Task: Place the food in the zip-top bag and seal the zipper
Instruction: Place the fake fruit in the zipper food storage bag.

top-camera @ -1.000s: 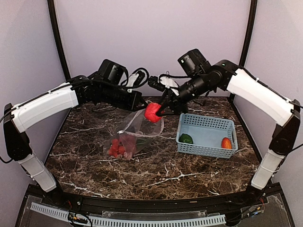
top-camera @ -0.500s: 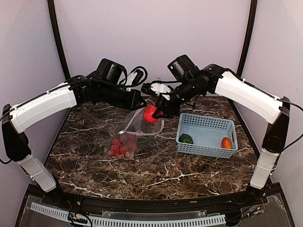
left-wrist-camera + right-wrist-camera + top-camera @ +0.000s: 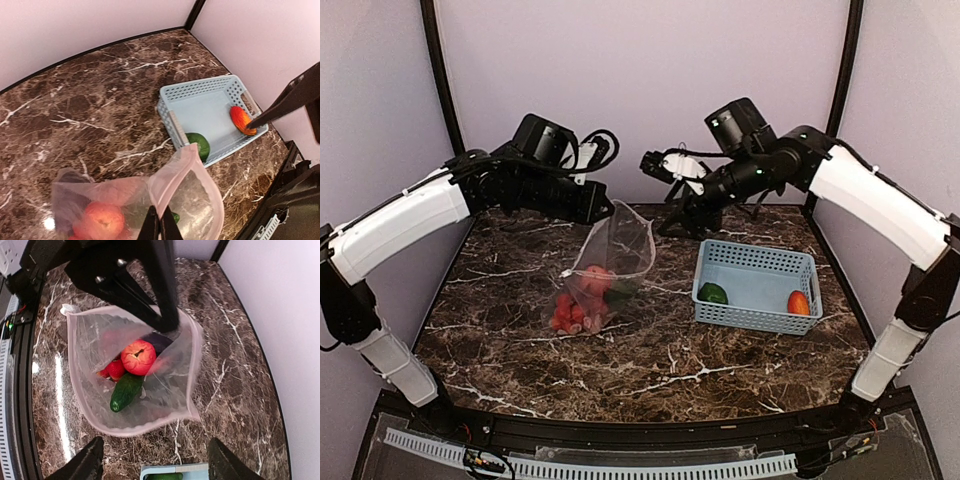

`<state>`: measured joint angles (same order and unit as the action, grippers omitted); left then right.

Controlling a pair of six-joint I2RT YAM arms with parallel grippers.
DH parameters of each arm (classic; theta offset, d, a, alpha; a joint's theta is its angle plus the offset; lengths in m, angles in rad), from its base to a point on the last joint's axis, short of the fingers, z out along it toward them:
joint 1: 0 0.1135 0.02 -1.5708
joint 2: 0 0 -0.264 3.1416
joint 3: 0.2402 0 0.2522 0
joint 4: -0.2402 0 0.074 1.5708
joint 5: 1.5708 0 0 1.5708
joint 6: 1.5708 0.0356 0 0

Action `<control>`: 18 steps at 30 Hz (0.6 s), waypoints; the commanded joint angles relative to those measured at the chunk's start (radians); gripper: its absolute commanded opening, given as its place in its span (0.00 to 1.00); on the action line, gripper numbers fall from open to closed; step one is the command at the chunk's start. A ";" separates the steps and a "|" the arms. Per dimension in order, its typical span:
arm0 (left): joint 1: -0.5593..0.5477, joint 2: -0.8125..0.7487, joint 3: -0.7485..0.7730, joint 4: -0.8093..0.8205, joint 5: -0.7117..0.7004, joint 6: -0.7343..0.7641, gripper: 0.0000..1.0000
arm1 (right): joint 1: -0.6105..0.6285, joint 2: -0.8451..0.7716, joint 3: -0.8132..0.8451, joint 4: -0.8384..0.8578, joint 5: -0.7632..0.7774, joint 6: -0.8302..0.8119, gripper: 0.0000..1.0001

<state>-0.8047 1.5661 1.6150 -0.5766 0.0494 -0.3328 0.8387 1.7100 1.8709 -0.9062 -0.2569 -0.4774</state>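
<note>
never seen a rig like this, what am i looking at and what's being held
Two robot arms stand at the near edge of a marble-look table. One picture comes from a fixed camera above and behind them; the other two from a camera on each wrist. The left claw pinches the rim of a zip-top bag, holding its mouth up. Inside lie a red round toy fruit, a cucumber, an eggplant and strawberries. The right claw hangs open and empty near the bag's mouth. A light-blue basket holds a green vegetable and an orange-red piece.
</note>
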 commanded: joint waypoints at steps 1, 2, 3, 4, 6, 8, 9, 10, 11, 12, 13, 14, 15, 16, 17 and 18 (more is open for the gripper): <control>0.021 -0.106 0.143 -0.183 -0.218 0.124 0.01 | -0.121 -0.173 -0.105 0.077 0.016 0.007 0.75; 0.024 -0.115 0.158 -0.201 -0.233 0.154 0.01 | -0.157 -0.202 -0.149 0.111 0.006 0.011 0.79; 0.027 -0.117 0.179 -0.234 -0.242 0.165 0.01 | -0.189 -0.228 -0.198 0.130 -0.003 0.014 0.82; 0.027 -0.114 0.182 -0.245 -0.239 0.176 0.01 | -0.222 -0.248 -0.242 0.156 -0.008 0.020 0.84; 0.028 -0.102 0.152 -0.228 -0.173 0.165 0.01 | -0.275 -0.269 -0.301 0.169 -0.022 0.039 0.85; 0.028 -0.080 0.070 -0.164 -0.083 0.130 0.01 | -0.321 -0.277 -0.340 0.165 -0.047 0.073 0.86; 0.028 -0.067 0.023 -0.145 -0.044 0.117 0.01 | -0.340 -0.281 -0.354 0.161 -0.059 0.078 0.87; 0.028 -0.036 0.004 -0.123 0.021 0.097 0.01 | -0.358 -0.284 -0.362 0.156 -0.068 0.078 0.87; 0.027 -0.020 0.002 -0.118 0.045 0.089 0.01 | -0.374 -0.286 -0.368 0.150 -0.067 0.075 0.88; 0.027 0.010 0.008 -0.108 0.086 0.078 0.01 | -0.388 -0.288 -0.371 0.143 -0.065 0.069 0.90; 0.028 0.034 0.014 -0.103 0.103 0.077 0.01 | -0.401 -0.293 -0.374 0.134 -0.061 0.062 0.93; 0.027 0.042 0.034 -0.096 0.124 0.082 0.01 | -0.413 -0.299 -0.380 0.131 -0.056 0.058 0.97; 0.027 0.056 0.047 -0.095 0.128 0.088 0.01 | -0.425 -0.305 -0.387 0.126 -0.054 0.053 0.99; 0.027 0.063 0.073 -0.098 0.128 0.107 0.01 | -0.434 -0.314 -0.395 0.122 -0.053 0.049 0.99; 0.027 0.075 0.089 -0.101 0.123 0.119 0.01 | -0.443 -0.320 -0.403 0.117 -0.054 0.042 0.99; 0.027 0.081 0.126 -0.116 0.108 0.146 0.01 | -0.453 -0.324 -0.410 0.107 -0.048 0.035 0.99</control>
<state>-0.7753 1.6566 1.6585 -0.6880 0.1120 -0.2340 0.4202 1.4258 1.4853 -0.7891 -0.2966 -0.4294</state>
